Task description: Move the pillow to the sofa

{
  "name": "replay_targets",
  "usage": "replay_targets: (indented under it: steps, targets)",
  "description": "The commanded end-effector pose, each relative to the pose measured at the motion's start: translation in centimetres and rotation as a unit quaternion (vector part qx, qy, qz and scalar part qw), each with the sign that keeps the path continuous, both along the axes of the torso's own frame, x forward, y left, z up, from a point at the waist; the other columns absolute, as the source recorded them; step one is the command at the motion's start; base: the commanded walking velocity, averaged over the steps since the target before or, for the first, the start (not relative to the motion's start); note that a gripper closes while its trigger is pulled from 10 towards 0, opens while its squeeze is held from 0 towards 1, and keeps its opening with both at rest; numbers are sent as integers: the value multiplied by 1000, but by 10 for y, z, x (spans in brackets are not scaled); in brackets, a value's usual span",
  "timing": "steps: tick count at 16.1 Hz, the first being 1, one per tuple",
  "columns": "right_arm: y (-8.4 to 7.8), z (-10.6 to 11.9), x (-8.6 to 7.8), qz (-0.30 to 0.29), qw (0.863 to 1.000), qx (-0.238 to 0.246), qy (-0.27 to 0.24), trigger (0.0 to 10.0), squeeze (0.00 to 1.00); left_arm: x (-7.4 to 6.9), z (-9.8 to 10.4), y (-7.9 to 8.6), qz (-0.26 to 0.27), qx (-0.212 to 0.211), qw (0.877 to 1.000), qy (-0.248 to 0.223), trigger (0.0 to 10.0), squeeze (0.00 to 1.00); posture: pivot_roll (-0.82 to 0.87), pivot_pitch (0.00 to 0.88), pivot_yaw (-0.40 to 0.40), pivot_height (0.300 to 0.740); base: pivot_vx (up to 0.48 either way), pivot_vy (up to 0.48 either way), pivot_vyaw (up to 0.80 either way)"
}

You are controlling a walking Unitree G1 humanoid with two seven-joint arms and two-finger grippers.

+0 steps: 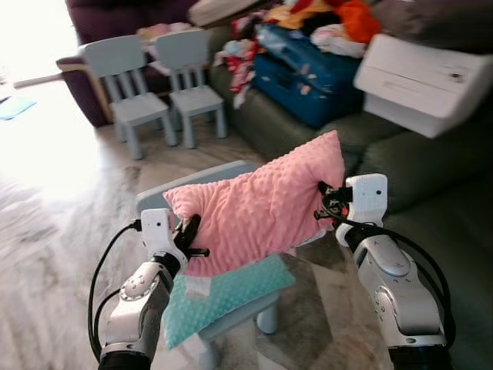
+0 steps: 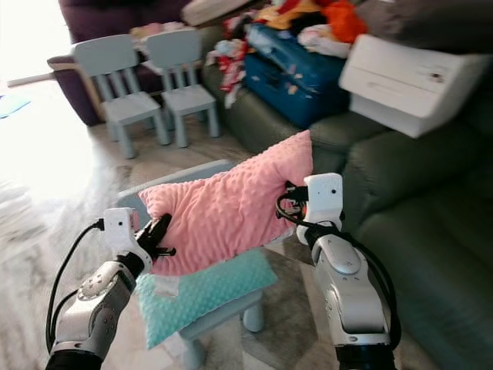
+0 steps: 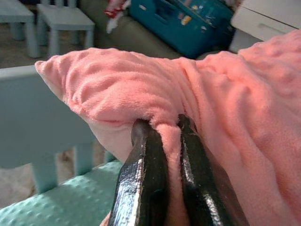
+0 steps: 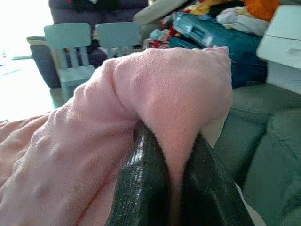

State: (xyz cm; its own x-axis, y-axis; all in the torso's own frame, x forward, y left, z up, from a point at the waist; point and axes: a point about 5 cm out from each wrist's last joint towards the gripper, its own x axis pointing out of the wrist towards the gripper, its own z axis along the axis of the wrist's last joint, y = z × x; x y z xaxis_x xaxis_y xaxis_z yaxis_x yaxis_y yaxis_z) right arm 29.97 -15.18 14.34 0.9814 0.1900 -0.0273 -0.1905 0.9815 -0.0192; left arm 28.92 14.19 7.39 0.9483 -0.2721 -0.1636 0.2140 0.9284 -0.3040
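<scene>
A pink dotted pillow hangs in the air between my two arms, above a small pale-blue chair. My left gripper is shut on the pillow's left edge, with pink fabric pinched between its black fingers. On the pillow's right edge my right gripper is shut too, fabric squeezed between its fingers. The dark green sofa stands to the right, a short way beyond the pillow. A teal dotted pillow lies on the chair seat under the pink one.
On the sofa lie a white box, a blue suitcase and a heap of clothes. Two small pale-blue chairs stand at the back left by a dark armchair. Open marble floor lies to the left.
</scene>
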Motion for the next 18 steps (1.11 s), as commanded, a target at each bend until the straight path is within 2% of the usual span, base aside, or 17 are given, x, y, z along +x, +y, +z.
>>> replay_targets:
  steps: [1, 7, 11, 18]
  targets:
    - [2, 8, 1, 5, 1000, 2, -14, 10000, 0, 3, 3, -3, -14, 1, 1000, -9, 10000, 0, -247, 0, 22, 740, 0, 0, -788]
    - [3, 7, 0, 7, 1000, 2, -14, 10000, 0, 1, 4, -4, -22, -2, 1000, -9, 10000, 0, -245, 0, 25, 740, 0, 0, -788]
    - [4, 7, -1, 7, 1000, 3, -13, 10000, 0, 1, 1, -3, -8, -2, 1000, 3, 10000, 0, -245, 0, 25, 740, 0, 0, -788]
    - [4, 7, -1, 10, 1000, 4, -15, 10000, 0, 1, 1, -3, -5, -1, 1000, 5, 10000, 0, -242, 0, 24, 740, 0, 0, 0]
